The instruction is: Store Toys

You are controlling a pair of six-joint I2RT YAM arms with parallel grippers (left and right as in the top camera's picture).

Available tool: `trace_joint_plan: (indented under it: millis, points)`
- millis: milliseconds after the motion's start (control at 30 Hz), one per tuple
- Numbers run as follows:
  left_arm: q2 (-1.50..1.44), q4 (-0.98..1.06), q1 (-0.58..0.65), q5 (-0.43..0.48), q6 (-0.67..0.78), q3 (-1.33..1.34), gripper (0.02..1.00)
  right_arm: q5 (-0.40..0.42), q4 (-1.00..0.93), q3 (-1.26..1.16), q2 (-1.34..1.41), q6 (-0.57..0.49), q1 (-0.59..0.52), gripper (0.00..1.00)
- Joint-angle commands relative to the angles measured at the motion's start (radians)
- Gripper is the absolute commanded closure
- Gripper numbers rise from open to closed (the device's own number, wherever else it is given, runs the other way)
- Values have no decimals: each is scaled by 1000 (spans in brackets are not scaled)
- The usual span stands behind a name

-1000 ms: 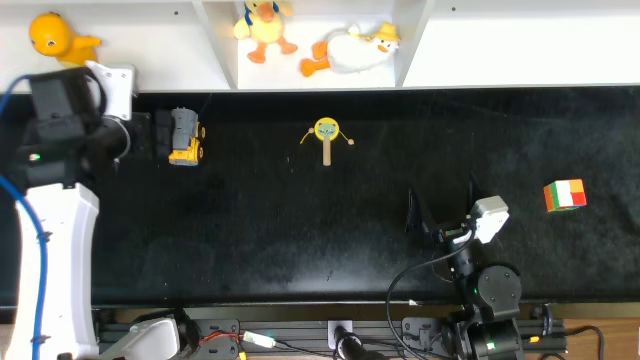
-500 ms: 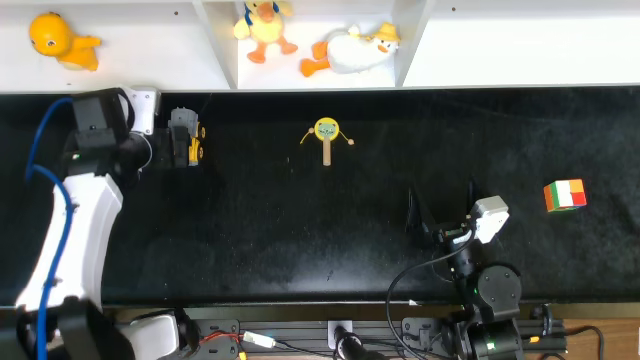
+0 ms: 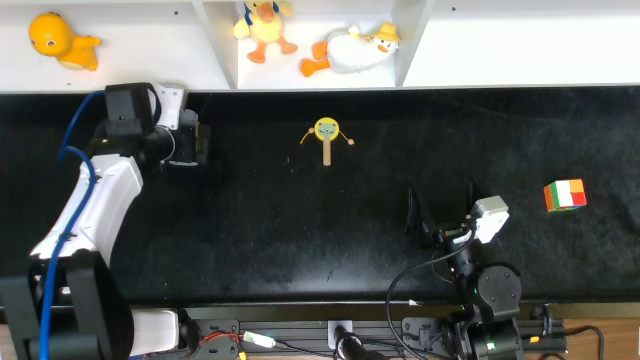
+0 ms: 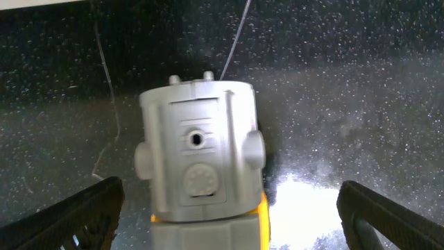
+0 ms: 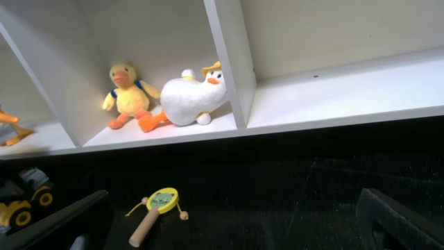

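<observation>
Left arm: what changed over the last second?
The left gripper moved rightward in the top view and now straddles the grey-and-yellow toy truck, jaws open, nothing gripped. The right gripper, yellow wooden rattle, multicoloured cube and shelved plush ducks kept their places.

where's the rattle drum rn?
Yellow rattle drum lies on the black mat, mid-table in the top view, just in front of the shelf bay holding the white plush duck.

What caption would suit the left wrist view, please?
Left gripper open astride the grey-and-yellow toy truck on the black mat.
</observation>
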Motion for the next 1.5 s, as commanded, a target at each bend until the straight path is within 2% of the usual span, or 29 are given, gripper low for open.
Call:
trace_joint_plan:
  millis: [33, 200, 300, 433, 667, 800, 1067, 1367, 1500]
  points:
    - [41, 6, -7, -47, -11, -8, 20, -3, 5, -13, -9, 1, 6, 5]
    - [76, 33, -8, -47, -11, -8, 18, -3, 5, -13, -9, 1, 6, 5]
    - [76, 62, -7, -50, -11, -8, 73, -3, 5, -13, -9, 1, 6, 5]
    - [77, 77, -7, -78, -12, -8, 268, -3, 5, -13, -9, 1, 6, 5]
    - [83, 77, -7, -87, -11, -8, 417, -3, 5, -13, -9, 1, 6, 7]
    - [83, 77, -7, -87, -13, -8, 581, -3, 6, -13, -9, 1, 6, 5]
    - [76, 59, -7, -87, -61, 15, 676, -3, 6, -13, -9, 1, 6, 7]
    - [-51, -144, -8, -84, -64, 143, 822, -3, 5, -13, -9, 1, 6, 7]
    - [-140, -158, -7, -95, -83, 152, 853, -3, 5, -13, -9, 1, 6, 7]
